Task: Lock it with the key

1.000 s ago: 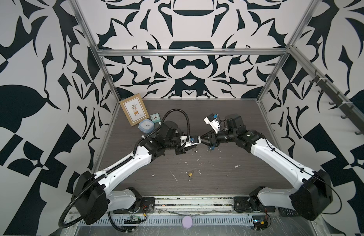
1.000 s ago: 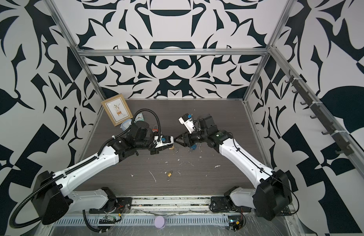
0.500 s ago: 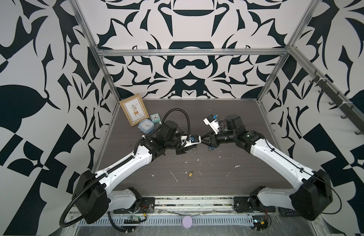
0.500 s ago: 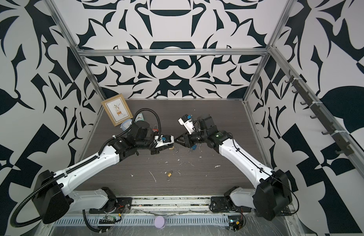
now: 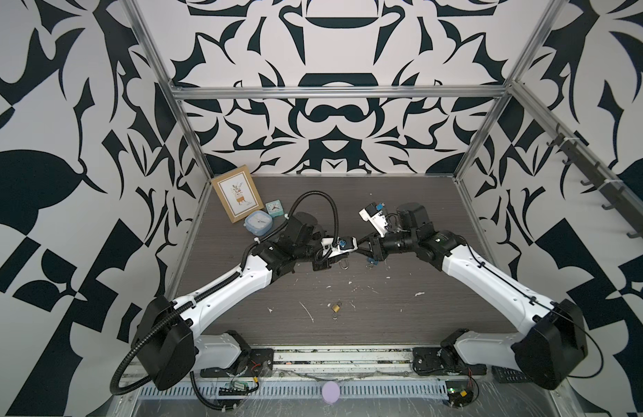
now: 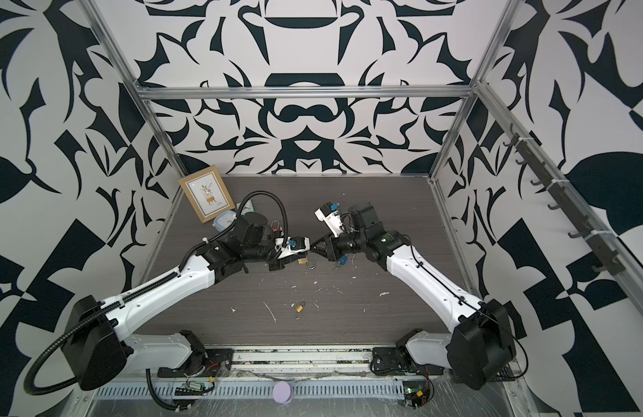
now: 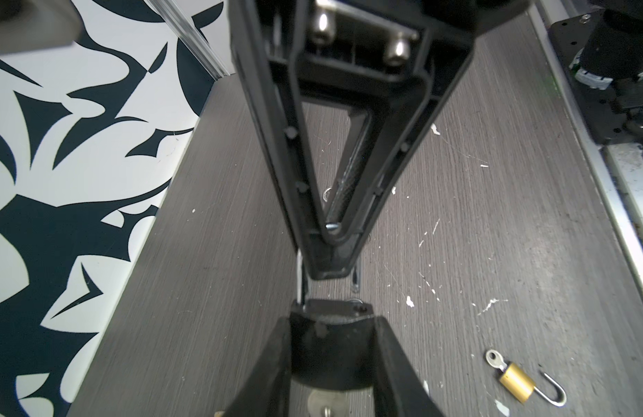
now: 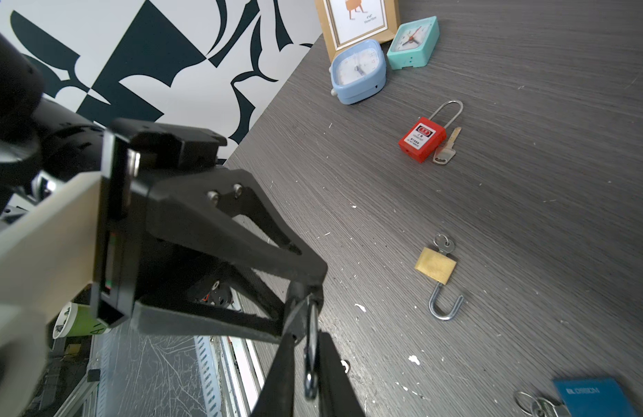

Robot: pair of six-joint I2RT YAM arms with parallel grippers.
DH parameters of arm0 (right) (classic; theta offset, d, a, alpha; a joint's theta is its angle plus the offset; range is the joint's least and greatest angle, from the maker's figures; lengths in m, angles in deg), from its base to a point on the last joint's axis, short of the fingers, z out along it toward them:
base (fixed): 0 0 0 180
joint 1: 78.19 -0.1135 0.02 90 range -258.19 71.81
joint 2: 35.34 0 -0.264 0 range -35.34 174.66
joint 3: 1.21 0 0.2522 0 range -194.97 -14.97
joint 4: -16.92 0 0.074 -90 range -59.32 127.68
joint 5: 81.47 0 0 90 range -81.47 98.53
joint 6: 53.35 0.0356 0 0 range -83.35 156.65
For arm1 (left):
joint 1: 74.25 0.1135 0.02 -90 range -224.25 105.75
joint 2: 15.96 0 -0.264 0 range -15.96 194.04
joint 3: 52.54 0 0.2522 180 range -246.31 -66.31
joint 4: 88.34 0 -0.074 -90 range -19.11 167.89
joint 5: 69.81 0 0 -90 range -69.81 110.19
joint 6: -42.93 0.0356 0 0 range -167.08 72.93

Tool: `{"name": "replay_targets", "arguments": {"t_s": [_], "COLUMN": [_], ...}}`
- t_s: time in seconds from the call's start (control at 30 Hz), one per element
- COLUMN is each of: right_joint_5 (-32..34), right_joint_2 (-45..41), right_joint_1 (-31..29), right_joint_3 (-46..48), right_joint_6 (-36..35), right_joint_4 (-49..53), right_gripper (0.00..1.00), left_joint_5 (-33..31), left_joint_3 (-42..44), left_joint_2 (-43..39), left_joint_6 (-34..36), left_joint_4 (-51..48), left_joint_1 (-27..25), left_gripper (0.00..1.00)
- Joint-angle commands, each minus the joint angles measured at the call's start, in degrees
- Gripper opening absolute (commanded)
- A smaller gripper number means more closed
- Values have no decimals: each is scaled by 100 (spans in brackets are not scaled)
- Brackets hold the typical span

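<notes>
Dark tabletop (image 5: 421,325) carries open brass padlock (image 5: 336,308), red padlock (image 8: 422,139), blue clock (image 5: 258,222), picture frame (image 5: 237,193).

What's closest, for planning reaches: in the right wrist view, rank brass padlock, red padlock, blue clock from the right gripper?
From the right gripper:
1. Brass padlock, mid-table, shackle open.
2. Red padlock, beside a key.
3. Blue clock, by the picture frame.
</notes>
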Motion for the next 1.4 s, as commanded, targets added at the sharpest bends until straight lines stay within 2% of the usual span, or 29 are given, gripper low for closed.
{"name": "replay_targets", "arguments": {"t_s": [0.0, 0.23, 0.67, 1.07, 1.37], "right_joint_5": [-221, -209, -247, -362, -362], "right_joint_2": [-118, -50, 331, 574, 657], "right_joint_1": [-37, -39, -37, -40, -33], "right_joint_3": [-20, -49, -225, -155, 11], "right_joint_6": [93, 172, 675, 985, 1040], "right_joint_4": [-295, -302, -398, -648, -823], "right_gripper": [10, 0, 0, 0, 0], "left_joint_5": [-484, -882, -1666, -1735, -1239], "left_joint_3": [-24, 284, 661, 583, 199], "left_joint_2": [65, 51, 112, 188, 121], "left_joint_6": [69, 63, 192, 77, -500], "left_joint_4": [467, 1281, 2464, 2745, 2458], "left_joint_1": [-69, -127, -395, -566, -575], "left_gripper": [0, 0, 0, 0, 0]}}
